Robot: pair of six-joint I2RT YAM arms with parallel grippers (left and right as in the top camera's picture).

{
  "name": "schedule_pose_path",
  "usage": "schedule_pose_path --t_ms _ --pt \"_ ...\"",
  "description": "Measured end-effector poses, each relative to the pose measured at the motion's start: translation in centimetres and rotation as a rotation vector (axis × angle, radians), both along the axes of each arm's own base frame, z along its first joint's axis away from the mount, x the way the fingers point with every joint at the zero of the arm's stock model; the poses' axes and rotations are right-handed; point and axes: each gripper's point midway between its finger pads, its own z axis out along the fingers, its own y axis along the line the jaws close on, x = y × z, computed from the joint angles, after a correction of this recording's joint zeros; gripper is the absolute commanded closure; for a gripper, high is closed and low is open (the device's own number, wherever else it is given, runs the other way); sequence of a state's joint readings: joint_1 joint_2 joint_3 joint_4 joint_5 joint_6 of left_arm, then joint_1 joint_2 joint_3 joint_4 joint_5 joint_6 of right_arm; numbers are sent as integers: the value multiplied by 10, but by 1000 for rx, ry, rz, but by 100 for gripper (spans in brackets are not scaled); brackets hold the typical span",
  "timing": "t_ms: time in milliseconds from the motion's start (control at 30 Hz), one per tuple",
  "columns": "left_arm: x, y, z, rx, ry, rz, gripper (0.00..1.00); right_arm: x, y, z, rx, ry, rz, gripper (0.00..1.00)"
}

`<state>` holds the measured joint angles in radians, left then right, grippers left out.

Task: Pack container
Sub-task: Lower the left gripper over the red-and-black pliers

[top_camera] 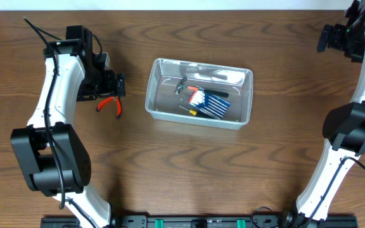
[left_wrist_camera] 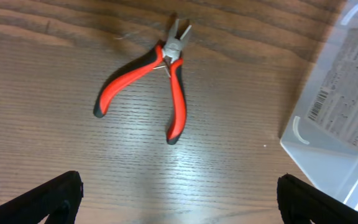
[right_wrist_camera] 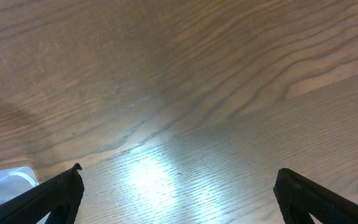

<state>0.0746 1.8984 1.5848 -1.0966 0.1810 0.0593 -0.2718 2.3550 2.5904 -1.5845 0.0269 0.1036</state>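
I see the left gripper (left_wrist_camera: pixel 179 190) tilted down over the table, jaws spread, holding nothing. Red-handled pliers (left_wrist_camera: pixel 176 87) lie flat at its 12 o'clock. Right gripper (right_wrist_camera: pixel 179 193) sits at the overhead's 2 o'clock, jaws spread, empty. Brown woodgrain table (top_camera: pixel 189 166), glossy. Clear plastic container (top_camera: pixel 203 66) is at table centre, with a blue case (top_camera: pixel 209 103) inside.

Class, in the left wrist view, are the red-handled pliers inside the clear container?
No, the pliers lie on the wooden table, outside the container.
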Motion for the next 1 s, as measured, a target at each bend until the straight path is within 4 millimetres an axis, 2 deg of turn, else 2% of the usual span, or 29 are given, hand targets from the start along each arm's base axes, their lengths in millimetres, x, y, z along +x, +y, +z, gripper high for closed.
schedule_pose_path --t_ms 167,333,433,600,800,1000 --pt "0 -14 -4 10 12 -37 2 0 0 0 0 0 0 1" --pt "-3 -26 -26 33 75 -75 2 0 0 0 0 0 0 1" --pt "-5 -23 -40 36 117 -67 2 0 0 0 0 0 0 1" --pt "-7 -15 -53 47 152 -54 2 0 0 0 0 0 0 1" --pt "-9 -17 -68 46 191 -58 2 0 0 0 0 0 0 1" --pt "0 -18 -74 44 167 -51 2 0 0 0 0 0 0 1"
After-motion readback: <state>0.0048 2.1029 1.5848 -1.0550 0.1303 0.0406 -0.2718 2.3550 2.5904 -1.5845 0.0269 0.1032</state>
